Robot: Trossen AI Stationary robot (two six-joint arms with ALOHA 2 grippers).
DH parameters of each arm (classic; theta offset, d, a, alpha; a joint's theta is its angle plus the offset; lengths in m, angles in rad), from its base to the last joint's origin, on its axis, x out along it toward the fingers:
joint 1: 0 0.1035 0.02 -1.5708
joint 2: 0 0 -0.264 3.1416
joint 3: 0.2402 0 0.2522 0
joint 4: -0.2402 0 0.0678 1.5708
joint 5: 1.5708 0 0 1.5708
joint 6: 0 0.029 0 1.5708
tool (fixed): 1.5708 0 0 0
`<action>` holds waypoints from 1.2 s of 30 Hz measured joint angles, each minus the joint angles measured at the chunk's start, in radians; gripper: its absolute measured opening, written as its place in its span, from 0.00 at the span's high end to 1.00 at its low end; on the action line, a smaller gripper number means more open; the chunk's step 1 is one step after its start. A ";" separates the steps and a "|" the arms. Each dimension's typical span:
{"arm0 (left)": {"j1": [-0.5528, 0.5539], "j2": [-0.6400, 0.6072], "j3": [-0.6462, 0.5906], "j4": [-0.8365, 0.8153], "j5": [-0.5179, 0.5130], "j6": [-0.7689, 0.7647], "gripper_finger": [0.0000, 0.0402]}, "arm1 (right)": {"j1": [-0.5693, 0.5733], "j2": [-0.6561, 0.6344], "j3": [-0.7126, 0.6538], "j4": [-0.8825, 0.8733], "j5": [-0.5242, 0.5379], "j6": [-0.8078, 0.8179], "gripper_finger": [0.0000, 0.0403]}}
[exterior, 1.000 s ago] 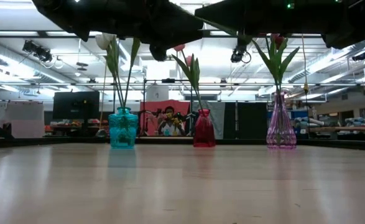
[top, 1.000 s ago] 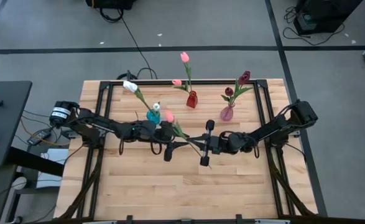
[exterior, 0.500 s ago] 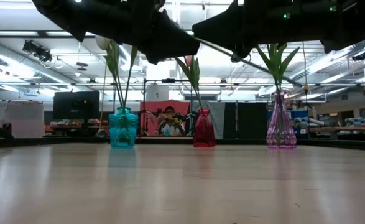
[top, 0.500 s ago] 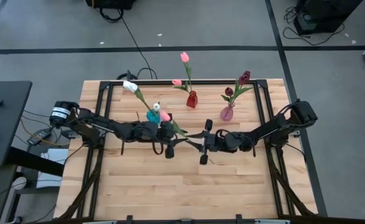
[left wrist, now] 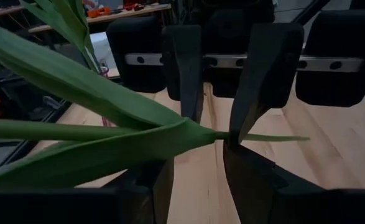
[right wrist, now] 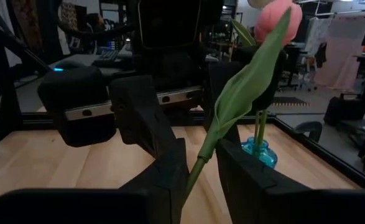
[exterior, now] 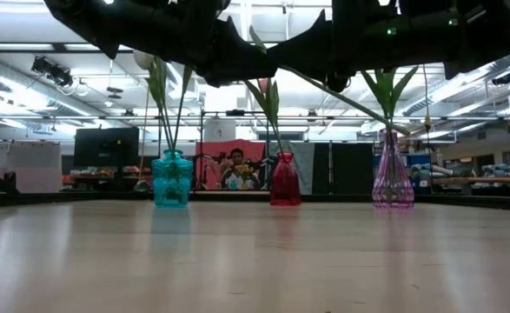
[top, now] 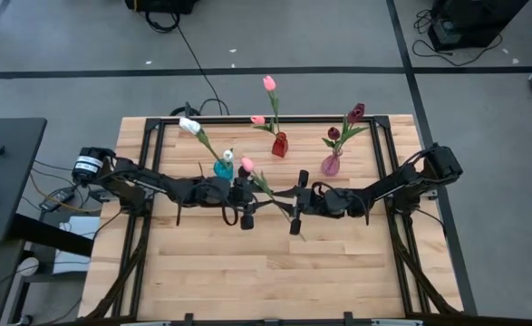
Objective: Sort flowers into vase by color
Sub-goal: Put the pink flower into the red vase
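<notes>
A pink tulip hangs in the air over the table's middle between my two grippers; its stem slants down toward the right. My right gripper is partly open around that stem. My left gripper faces it, open, with its fingers on either side of the stem just below the leaves; whether they touch it I cannot tell. Along the far edge stand a teal vase with white tulips, a red vase with pink ones and a purple vase with maroon ones. My right gripper has the tulip's stem below the leaves between its two parted fingers. They come level from the table's right and lie across the stem. The flower is lifted clear and tilted, with the head highest and the bare stem end sticking out past the fingers.
The three vases stand in a row near the far edge, just beyond both grippers, and the teal one is closest to the left gripper. Black frame rails run along the table's sides. Bare wood fills the near half.
My right gripper has shifted a little toward the left gripper, carrying the tulip. The flower has tipped: its head has moved slightly toward the far edge, and in the low view the stem now slants lower to the right. The left gripper edged lower, then stayed put.
</notes>
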 joint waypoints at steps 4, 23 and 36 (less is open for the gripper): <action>0.000 0.000 0.000 0.003 0.000 0.045 0.64 | -0.001 -0.001 0.000 -0.002 -0.003 -0.006 0.77; -0.003 0.000 0.002 -0.013 -0.042 0.039 0.64 | -0.005 0.002 0.000 -0.022 0.069 -0.014 0.99; -0.004 0.000 0.003 -0.062 -0.102 0.020 0.64 | 0.015 -0.031 -0.001 -0.018 0.071 -0.067 0.99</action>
